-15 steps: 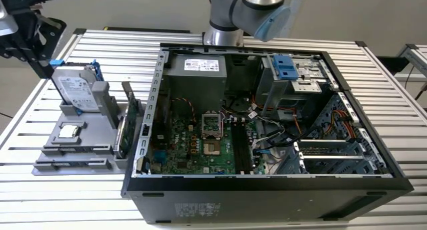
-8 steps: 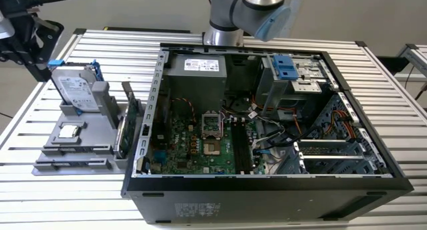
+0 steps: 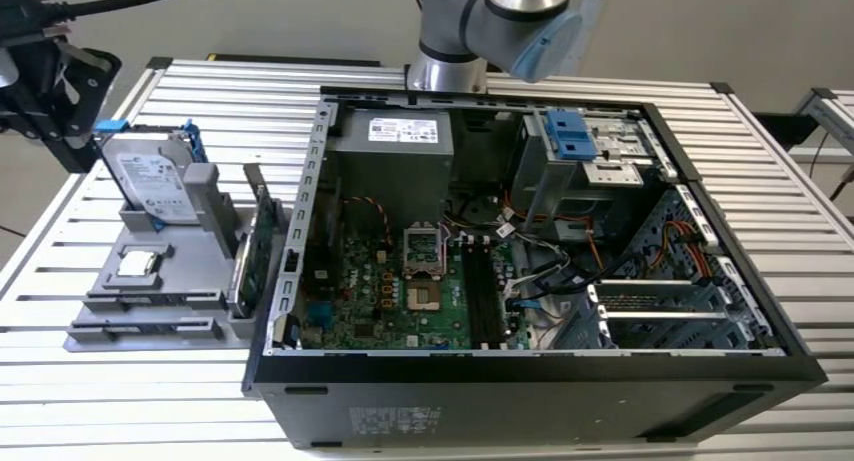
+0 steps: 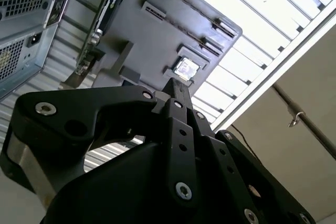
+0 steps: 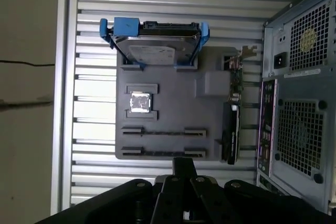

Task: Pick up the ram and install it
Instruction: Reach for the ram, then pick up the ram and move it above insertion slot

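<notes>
The ram is in view. My gripper (image 3: pixel 70 141) hangs at the exterior view's far left, above the table edge beside the grey parts holder (image 3: pixel 200 281). In both wrist views its black fingers (image 5: pixel 184 165) (image 4: pixel 176 88) meet in one tip with nothing seen between them, so it looks shut. Two long narrow slots (image 5: pixel 163 130) at the holder's near end each hold a ram stick. On the motherboard in the open computer case (image 3: pixel 534 386), long black memory slots (image 3: pixel 483 296) run beside the processor socket. No stick sits in them.
The holder (image 5: pixel 210 85) also carries a hard drive (image 3: pixel 147 186) (image 5: pixel 155 51) in a blue frame, a small silver processor chip (image 3: pixel 138 264) (image 5: pixel 140 102) and a green expansion card (image 3: pixel 260 246) (image 5: pixel 231 85) on edge. The case stands right next to the holder. The arm's base (image 3: pixel 447 66) rises behind the case.
</notes>
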